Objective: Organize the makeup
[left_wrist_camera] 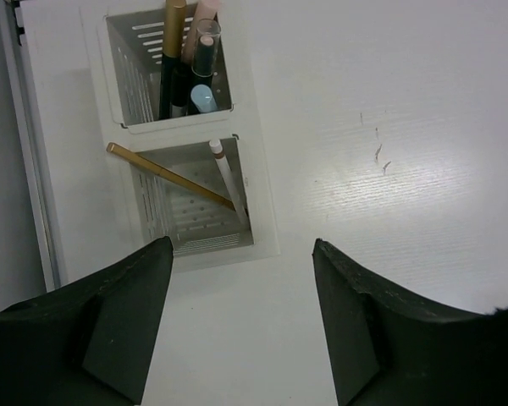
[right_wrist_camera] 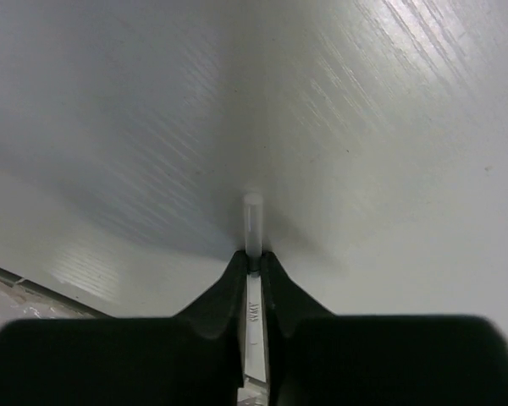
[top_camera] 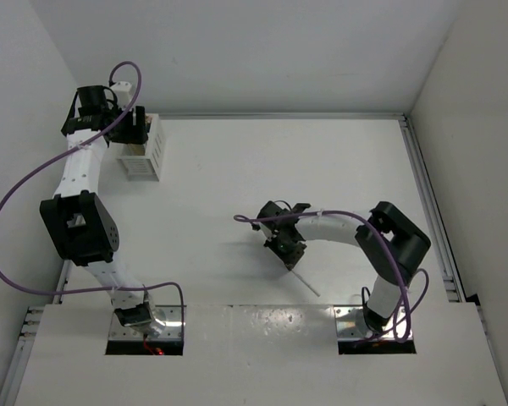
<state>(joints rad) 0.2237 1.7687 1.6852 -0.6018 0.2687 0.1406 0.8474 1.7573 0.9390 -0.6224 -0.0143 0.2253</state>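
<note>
My right gripper (top_camera: 288,251) is shut on a thin white makeup pencil (top_camera: 305,282) near the table's middle; in the right wrist view the pencil (right_wrist_camera: 252,222) sticks out past my closed fingertips (right_wrist_camera: 252,258). My left gripper (top_camera: 132,128) is open and empty above the white slatted box (top_camera: 146,152) at the far left. In the left wrist view the box's far compartment (left_wrist_camera: 127,63) holds several sticks and tubes, among them a gold-ended dark one (left_wrist_camera: 173,51). The near compartment (left_wrist_camera: 190,216) holds a tan stick (left_wrist_camera: 165,176) and a white pencil (left_wrist_camera: 227,176).
Purple cables (top_camera: 17,194) loop round both arms. The table's walls close in at left, back and right. A metal rail (top_camera: 427,203) runs along the right edge.
</note>
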